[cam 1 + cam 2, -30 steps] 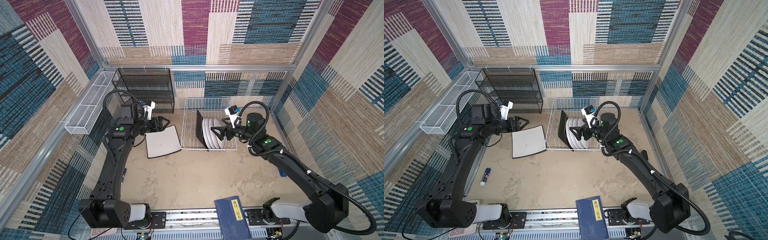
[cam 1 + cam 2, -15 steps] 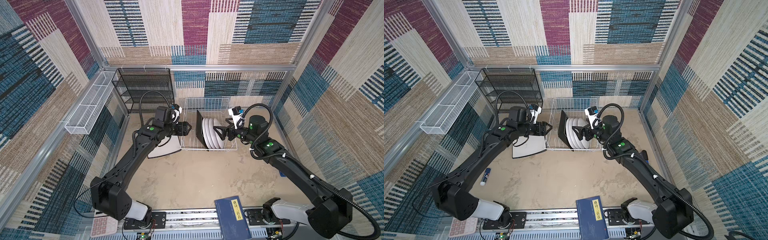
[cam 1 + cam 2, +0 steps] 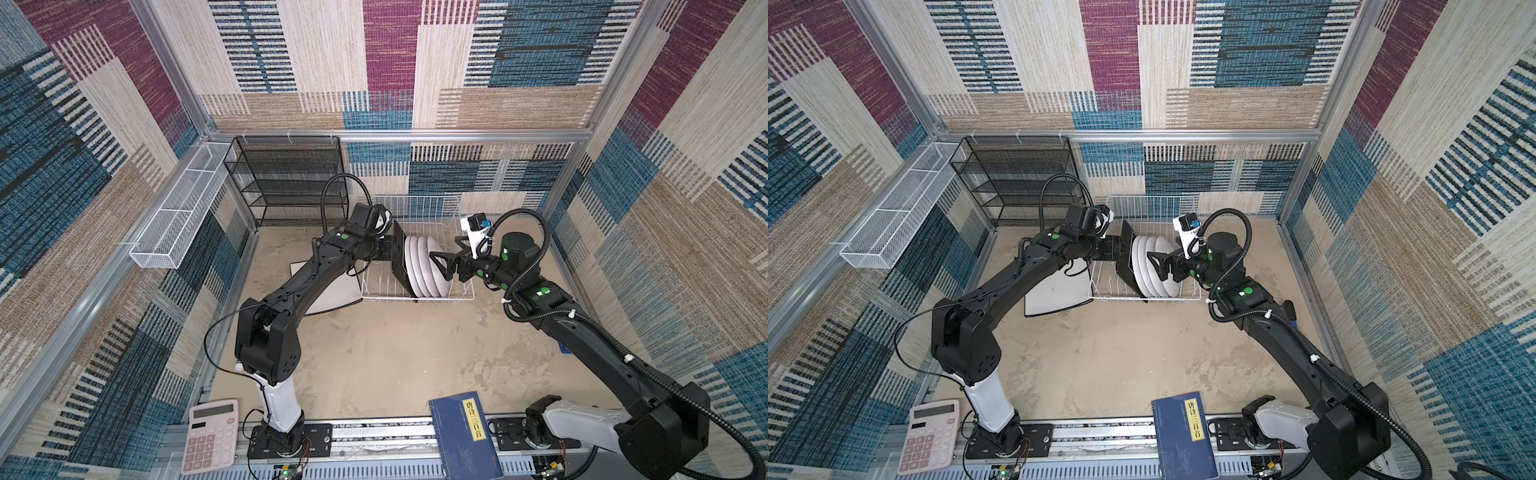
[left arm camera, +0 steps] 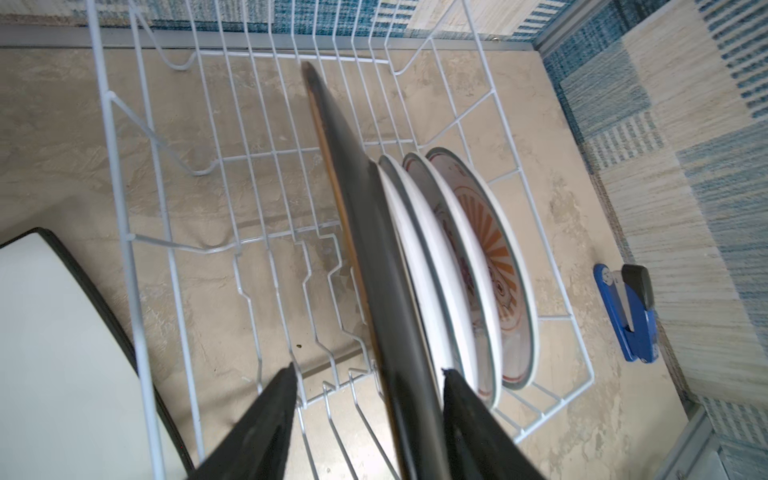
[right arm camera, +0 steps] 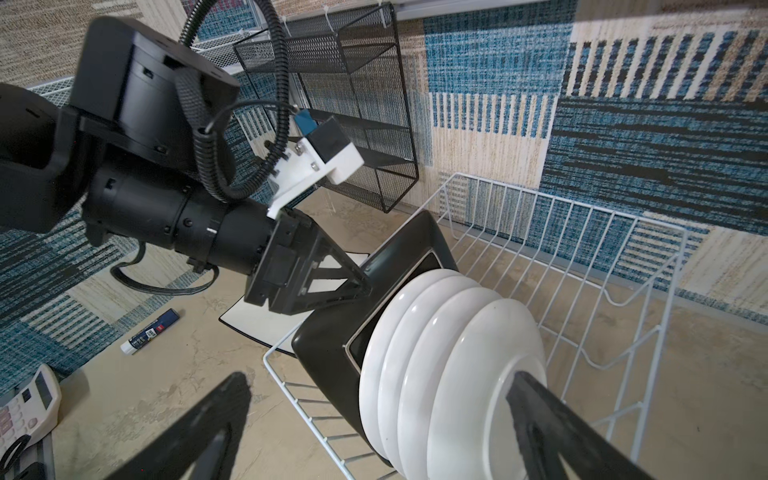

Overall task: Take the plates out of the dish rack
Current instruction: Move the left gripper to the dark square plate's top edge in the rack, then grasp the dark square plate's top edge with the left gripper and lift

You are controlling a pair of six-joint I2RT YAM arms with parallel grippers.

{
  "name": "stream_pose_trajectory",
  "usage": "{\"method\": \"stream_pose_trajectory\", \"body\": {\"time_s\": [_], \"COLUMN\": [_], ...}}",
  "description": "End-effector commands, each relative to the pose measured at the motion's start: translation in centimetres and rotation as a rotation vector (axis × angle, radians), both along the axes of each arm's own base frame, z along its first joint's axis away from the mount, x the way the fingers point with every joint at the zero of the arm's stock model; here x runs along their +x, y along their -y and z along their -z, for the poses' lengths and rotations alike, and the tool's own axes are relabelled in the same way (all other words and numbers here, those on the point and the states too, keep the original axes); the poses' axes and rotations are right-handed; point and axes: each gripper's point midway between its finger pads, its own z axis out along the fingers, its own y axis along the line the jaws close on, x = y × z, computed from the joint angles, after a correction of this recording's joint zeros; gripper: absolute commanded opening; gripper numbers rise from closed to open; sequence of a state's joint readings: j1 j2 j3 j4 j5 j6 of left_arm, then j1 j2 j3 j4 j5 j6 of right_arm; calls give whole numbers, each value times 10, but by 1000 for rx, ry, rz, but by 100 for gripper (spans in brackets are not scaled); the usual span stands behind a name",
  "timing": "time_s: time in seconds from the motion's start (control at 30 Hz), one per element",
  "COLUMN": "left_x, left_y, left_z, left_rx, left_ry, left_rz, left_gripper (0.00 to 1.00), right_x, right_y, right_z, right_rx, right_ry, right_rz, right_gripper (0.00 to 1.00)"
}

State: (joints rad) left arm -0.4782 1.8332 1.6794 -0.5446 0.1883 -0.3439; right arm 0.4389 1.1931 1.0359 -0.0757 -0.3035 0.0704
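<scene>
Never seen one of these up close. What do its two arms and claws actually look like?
The left arm and right arm are glossy black jointed tubes rising from white lower sections, dotted with green spots. A ribbed black cable loops over each wrist beside a white camera bracket. The left claw and right claw each have two black, pointed, triangular fingers.

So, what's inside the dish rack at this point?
A black square plate and four round white plates stand on edge in the dish rack. Neighbours cover most printed faces; only an orange sunburst shows.
</scene>
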Motion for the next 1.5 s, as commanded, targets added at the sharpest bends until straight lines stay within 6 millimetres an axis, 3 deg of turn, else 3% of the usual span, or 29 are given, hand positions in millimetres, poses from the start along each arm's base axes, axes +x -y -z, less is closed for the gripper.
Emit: {"method": "stream_pose_trajectory", "body": {"time_s": [0.0, 0.23, 0.53, 0.77, 0.9, 1.17, 1.47], "left_x": [2, 1, 0, -2, -4, -6, -1], "left_y": [0, 5, 9, 6, 6, 10, 21], "left_z": [4, 22, 33, 44, 47, 49, 51], "left_rx": [2, -8, -26, -32, -45, -82, -247], "left_ry": [-30, -88, -130, -167, -183, -216, -257], "left_rz": [-24, -29, -37, -69, -83, -102, -196], "left_gripper": [49, 40, 38, 30, 23, 0, 0], "right_x": [2, 4, 2, 1, 0, 0, 1], "right_y": [2, -1, -1, 0, 1, 0, 2], "right_z": [-6, -3, -7, -10, -12, -13, -13], "right_rx": [5, 16, 25, 37, 39, 33, 29], "right_ry": [20, 0, 9, 14, 19, 30, 33], "right_rz": [16, 11, 5, 8, 13, 7, 15], "right_gripper": [99, 99, 99, 99, 99, 99, 99]}}
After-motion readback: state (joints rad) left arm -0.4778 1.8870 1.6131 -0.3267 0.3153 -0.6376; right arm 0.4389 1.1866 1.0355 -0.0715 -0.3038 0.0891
